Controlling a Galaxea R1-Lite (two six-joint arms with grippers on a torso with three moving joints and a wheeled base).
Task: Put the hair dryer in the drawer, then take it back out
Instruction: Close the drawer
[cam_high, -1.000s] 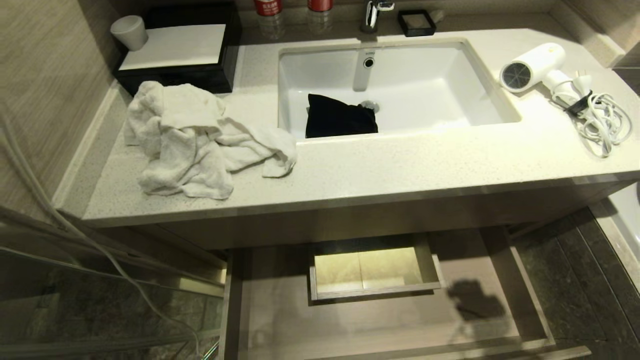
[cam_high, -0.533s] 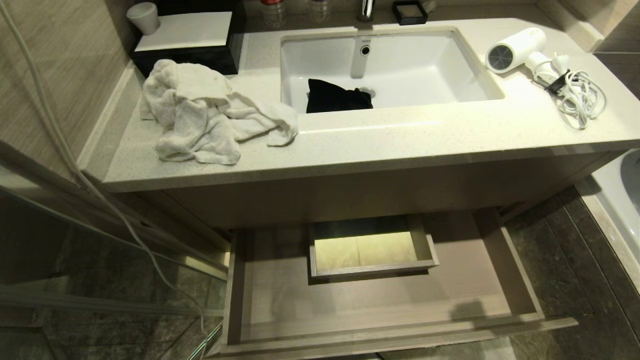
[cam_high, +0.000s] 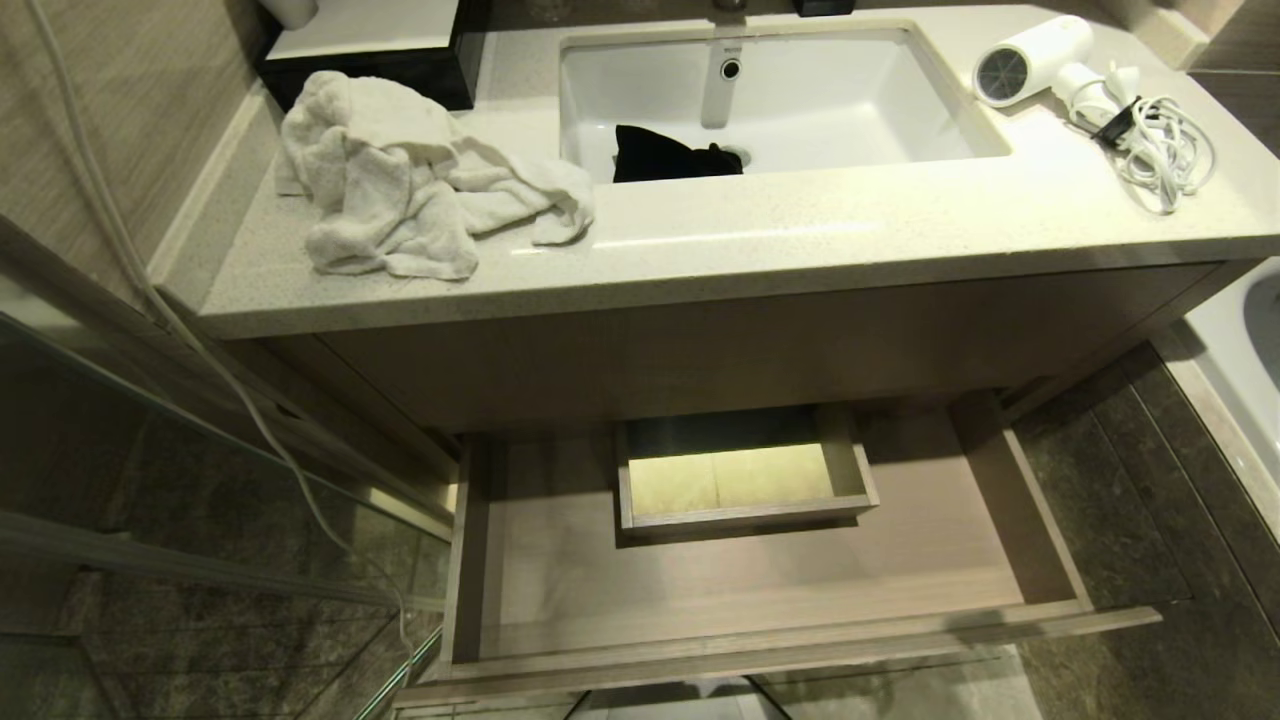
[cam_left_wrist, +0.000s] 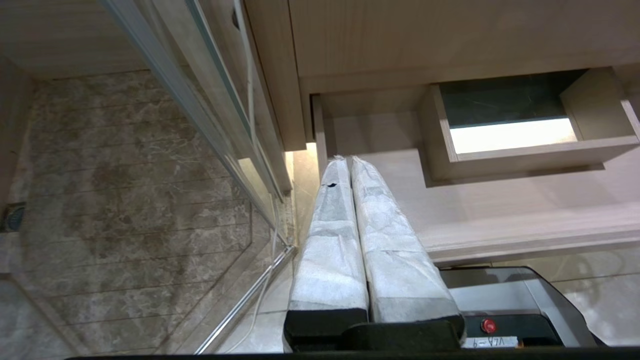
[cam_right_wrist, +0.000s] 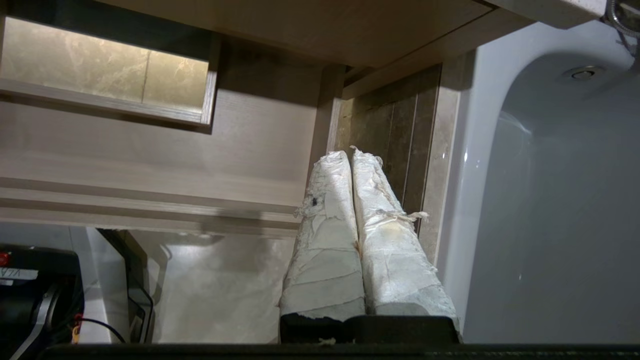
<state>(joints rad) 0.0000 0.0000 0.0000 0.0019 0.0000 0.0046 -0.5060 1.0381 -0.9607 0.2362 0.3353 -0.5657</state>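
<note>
The white hair dryer lies on the counter's far right corner, its bundled cord beside it. Below the counter the wood-grain drawer stands pulled out, with a boxed cut-out in its middle and nothing lying in it. Neither arm shows in the head view. My left gripper is shut and empty, hanging by the left front of the drawer. Shut and empty as well, my right gripper hangs beside the right end of the drawer.
A crumpled white towel lies on the counter's left. A black pouch sits in the sink. A black tray stands at the back left. A glass shower panel is on the left, a white bathtub on the right.
The whole head view has shifted: the counter has slid up the picture and more of the open drawer's front shows. The things themselves have not moved.
</note>
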